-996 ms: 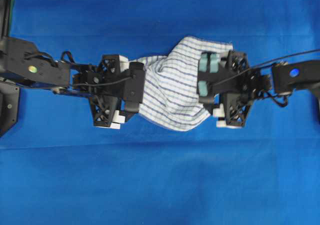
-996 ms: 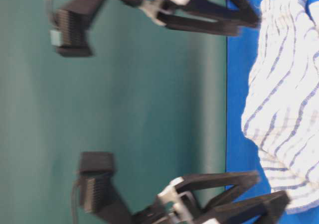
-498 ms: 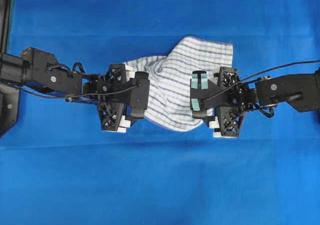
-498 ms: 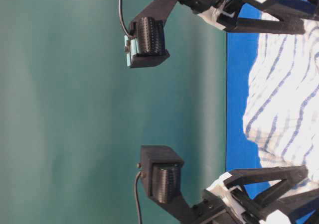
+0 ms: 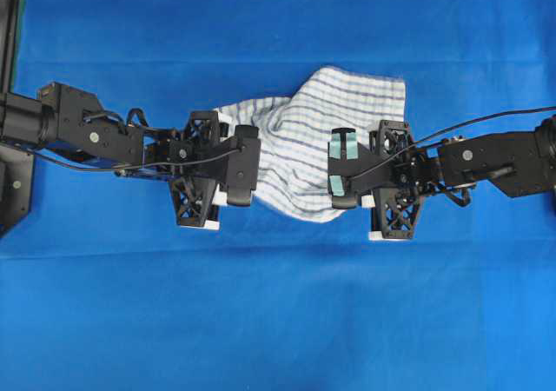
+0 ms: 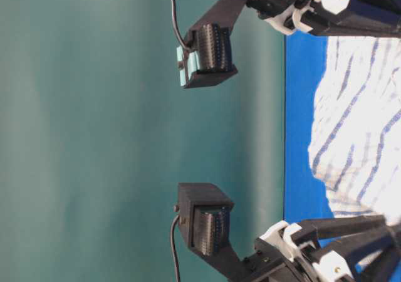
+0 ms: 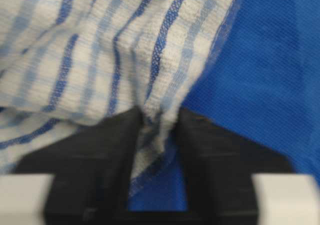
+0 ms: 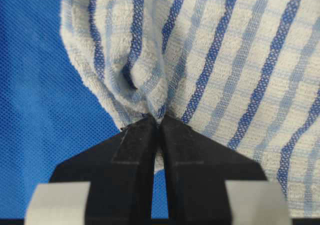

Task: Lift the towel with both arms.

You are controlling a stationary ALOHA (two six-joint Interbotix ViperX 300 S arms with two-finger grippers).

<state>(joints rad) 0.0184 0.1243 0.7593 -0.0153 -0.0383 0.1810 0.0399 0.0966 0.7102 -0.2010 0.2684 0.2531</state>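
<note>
If I raise unevenly, the thin pinch in my left fingers (image 7: pixel 155 130), clamped on a fold at the towel's (image 5: pixel 317 139) left edge, could slip; my right fingers (image 8: pixel 159 127) are shut tight on its right edge. The towel, white with blue stripes, lies bunched mid-worktop (image 5: pixel 278 321), nearer the far edge.

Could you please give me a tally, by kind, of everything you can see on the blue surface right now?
Towel, white with blue stripes: 1
Grippers, left gripper and right gripper, each pinching a fold of it: 2
Blue cloth under everything: 1
Total: 4
</note>
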